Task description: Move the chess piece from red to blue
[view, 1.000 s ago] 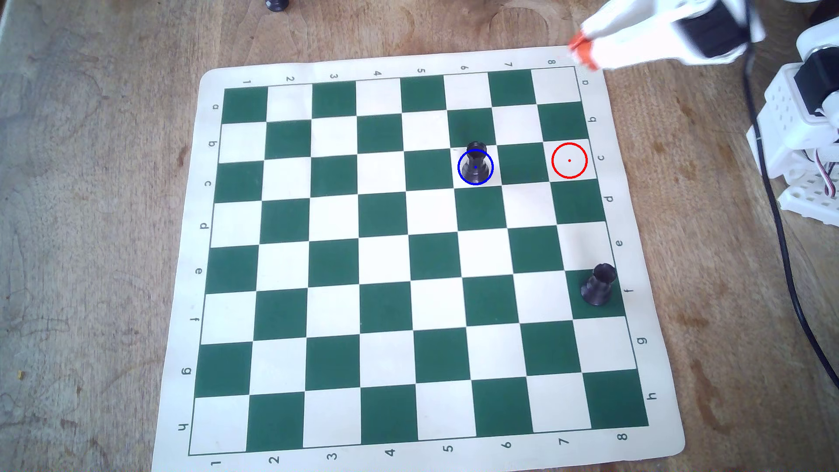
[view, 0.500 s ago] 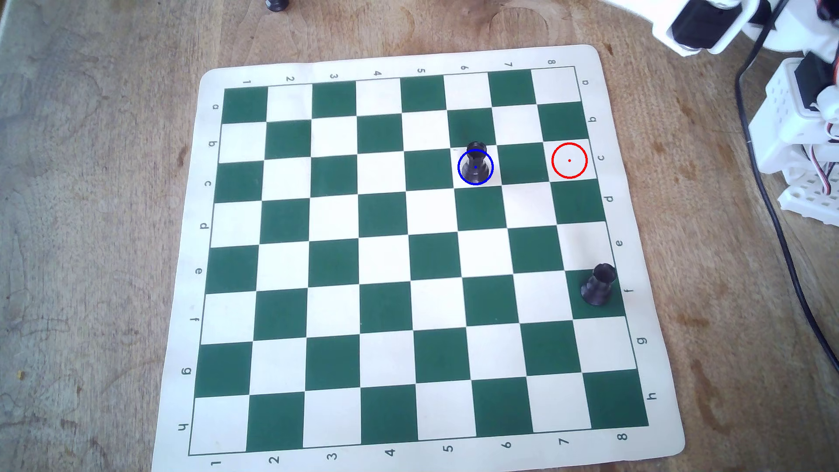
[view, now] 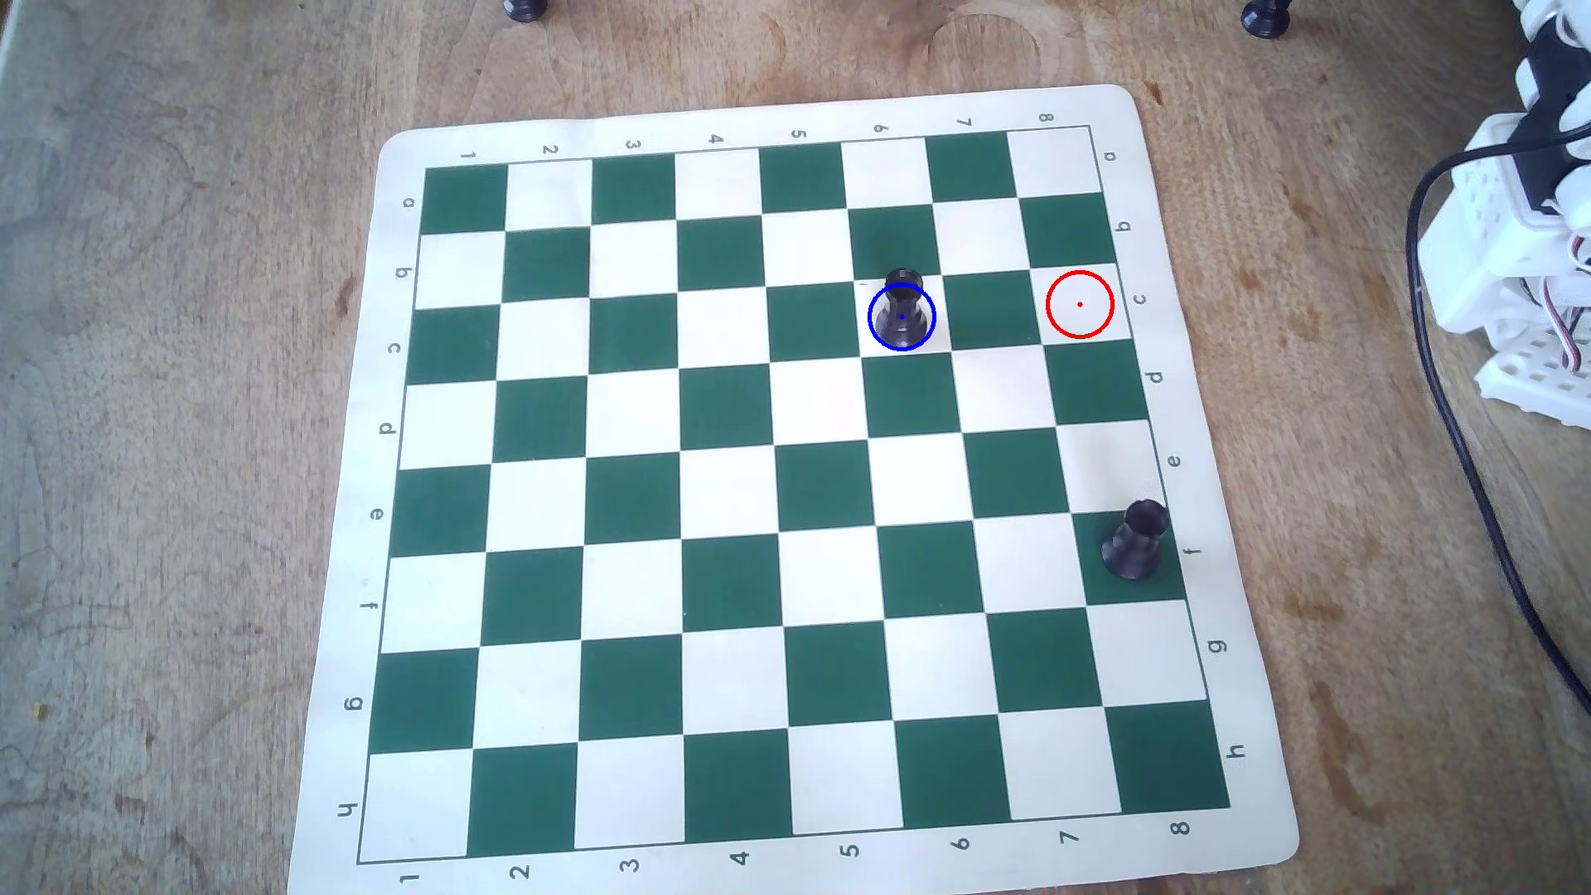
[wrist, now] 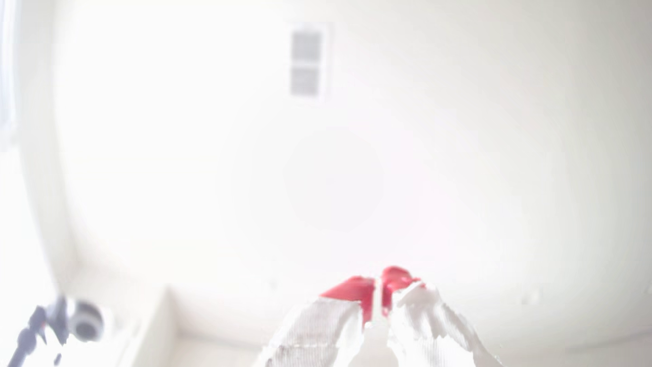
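Observation:
In the overhead view a black rook [view: 901, 308] stands upright inside the blue circle [view: 872, 331] on a white square of the chessboard [view: 603, 482]. The red circle [view: 1080, 304], two squares to the right, holds nothing. A second black rook [view: 1135, 540] stands on a green square near the board's right edge. The arm's white base [view: 1524, 258] sits at the right edge, off the board. In the wrist view my gripper [wrist: 379, 282] points up at a bright white ceiling, away from the board. Its red-tipped fingers [wrist: 352, 287] are together with nothing between them.
A black cable [view: 1481, 482] runs down the wooden table right of the board. Two dark pieces stand off the board at the top edge [view: 525, 9] [view: 1265, 19]. In the wrist view a camera on a stand [wrist: 84, 323] shows at lower left.

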